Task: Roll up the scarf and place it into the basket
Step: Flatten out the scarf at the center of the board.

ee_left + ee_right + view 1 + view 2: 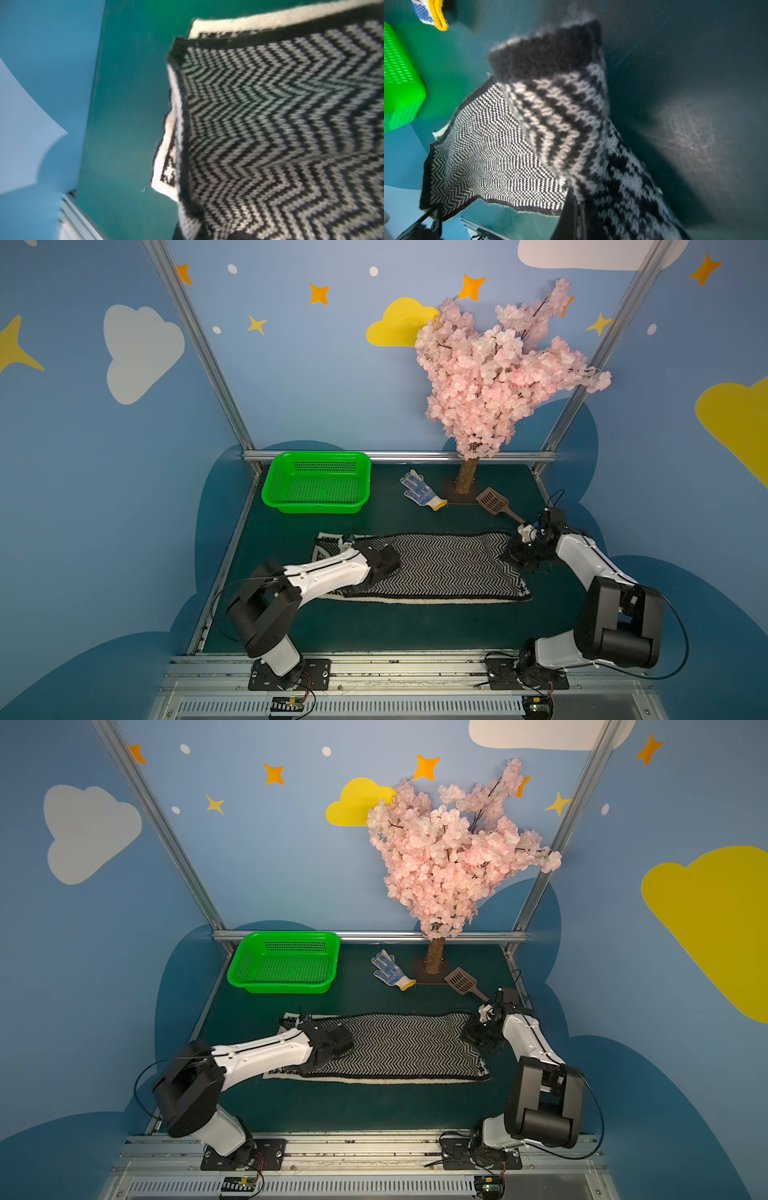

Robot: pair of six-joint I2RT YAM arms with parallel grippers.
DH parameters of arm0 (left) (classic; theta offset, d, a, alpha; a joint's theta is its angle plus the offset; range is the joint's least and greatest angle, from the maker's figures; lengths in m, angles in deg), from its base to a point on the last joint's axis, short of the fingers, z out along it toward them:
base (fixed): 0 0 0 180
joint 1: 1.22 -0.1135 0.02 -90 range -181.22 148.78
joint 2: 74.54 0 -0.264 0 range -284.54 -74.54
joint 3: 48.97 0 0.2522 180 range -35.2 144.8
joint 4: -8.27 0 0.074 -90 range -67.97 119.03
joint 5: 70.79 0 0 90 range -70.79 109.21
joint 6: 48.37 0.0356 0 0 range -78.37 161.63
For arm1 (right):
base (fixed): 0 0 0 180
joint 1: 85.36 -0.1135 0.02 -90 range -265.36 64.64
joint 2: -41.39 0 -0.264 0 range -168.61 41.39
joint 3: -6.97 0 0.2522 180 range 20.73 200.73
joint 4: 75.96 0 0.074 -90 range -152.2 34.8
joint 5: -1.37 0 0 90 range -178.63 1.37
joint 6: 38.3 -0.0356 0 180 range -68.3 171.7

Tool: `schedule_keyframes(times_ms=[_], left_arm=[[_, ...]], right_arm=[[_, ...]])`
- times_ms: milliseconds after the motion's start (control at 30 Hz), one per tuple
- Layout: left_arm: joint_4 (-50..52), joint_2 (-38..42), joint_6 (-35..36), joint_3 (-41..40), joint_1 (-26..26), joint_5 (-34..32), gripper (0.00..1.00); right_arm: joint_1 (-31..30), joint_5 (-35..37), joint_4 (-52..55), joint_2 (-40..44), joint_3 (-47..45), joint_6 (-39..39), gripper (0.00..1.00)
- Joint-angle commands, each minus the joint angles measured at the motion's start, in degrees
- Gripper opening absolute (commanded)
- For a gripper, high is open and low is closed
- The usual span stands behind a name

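The scarf (440, 568) (399, 1048) lies stretched across the middle of the green table, zigzag side up, with a cream edge along its near side. My left gripper (353, 549) (305, 1027) is at the scarf's left end, shut on the cloth; the wrist hides its fingertips from above. In the left wrist view the scarf (280, 124) bunches into the gripper (191, 232). My right gripper (513, 558) (471, 1036) is shut on the far right corner. There the scarf (500, 149) rises into the gripper (575, 224), houndstooth underside showing. The green basket (272, 485) (239, 969) (400, 83) stands empty at the back left.
A white-and-blue dotted glove (422, 491) (430, 14) lies behind the scarf. A brown slotted scoop (494, 502) rests close behind my right wrist. The blossom tree's trunk (467, 477) stands at the back. Metal rails border the table.
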State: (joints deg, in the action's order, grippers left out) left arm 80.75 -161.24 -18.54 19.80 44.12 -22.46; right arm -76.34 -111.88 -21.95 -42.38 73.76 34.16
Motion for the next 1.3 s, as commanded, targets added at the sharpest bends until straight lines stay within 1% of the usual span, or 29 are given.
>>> schedule_keyframes(times_ms=[0, 67, 133, 233, 267, 300, 333, 400, 433, 467, 533, 600, 700, 767, 933, 1100, 1267], left_arm=[[-10.3, 10.0, 3.3, -7.5, -6.1, 9.9, 0.05], [-14.8, 15.9, 5.0, -12.4, -8.5, 11.5, 0.06], [-15.3, 20.5, 5.4, -15.2, -10.6, 11.9, 0.09], [-14.8, 24.7, 7.4, -17.0, -13.9, 13.5, 0.17], [-14.1, 25.5, 7.6, -17.1, -14.7, 13.5, 0.24], [-13.7, 26.0, 7.9, -17.2, -15.4, 13.4, 0.39], [-13.9, 26.5, 8.6, -17.3, -16.1, 14.0, 0.61], [-13.8, 26.7, 9.3, -16.8, -17.1, 14.4, 0.82], [-13.3, 26.4, 9.4, -16.0, -17.6, 13.8, 0.98], [-13.0, 26.0, 9.8, -15.0, -18.1, 13.4, 1.0], [-13.6, 24.5, 12.0, -12.6, -19.8, 13.6, 1.0], [-14.3, 21.5, 14.2, -10.1, -22.9, 14.5, 1.0], [-17.5, 15.3, 17.8, -7.4, -28.1, 18.1, 0.99], [-20.0, 10.7, 19.7, -5.5, -30.2, 19.0, 0.98], [-23.6, 1.4, 22.0, -2.0, -31.9, 20.6, 0.94], [-28.6, -2.8, 21.4, -2.9, -33.9, 20.7, 0.88], [-30.5, -8.0, 21.6, -2.0, -35.1, 19.4, 0.79]], right_arm=[[0.4, 0.8, 1.5, -0.6, 1.4, 0.7, 0.0], [0.5, 1.0, 2.0, -0.8, 1.9, 0.7, 0.0], [0.5, 1.1, 2.5, -0.9, 2.5, 0.7, 0.0], [0.6, 1.2, 3.0, -1.3, 3.4, 0.5, 0.0], [0.6, 1.1, 3.4, -1.4, 3.8, 0.5, 0.0], [0.6, 1.1, 3.4, -1.5, 3.9, 0.5, 0.0], [0.6, 0.8, 3.4, -1.6, 4.0, 0.4, 0.0], [0.6, 0.7, 3.3, -1.9, 4.1, 0.4, 0.0], [0.6, 0.7, 3.5, -1.9, 4.1, 0.4, 0.0], [0.6, 0.7, 3.5, -1.9, 4.1, 0.5, 0.0], [0.6, 0.6, 3.4, -1.7, 4.1, 0.5, 0.0], [0.6, 0.2, 3.5, -1.5, 4.1, 0.4, 0.0], [0.6, 0.3, 3.6, -1.3, 4.3, 0.7, 0.0], [0.6, 0.2, 3.6, -1.3, 4.3, 0.8, 0.0], [0.5, -0.2, 3.3, -1.3, 4.1, 0.9, 0.0], [0.5, 0.2, 3.5, -0.8, 3.3, 1.1, 0.0], [0.8, 1.0, 4.0, 0.0, 2.7, 1.2, 0.0]])
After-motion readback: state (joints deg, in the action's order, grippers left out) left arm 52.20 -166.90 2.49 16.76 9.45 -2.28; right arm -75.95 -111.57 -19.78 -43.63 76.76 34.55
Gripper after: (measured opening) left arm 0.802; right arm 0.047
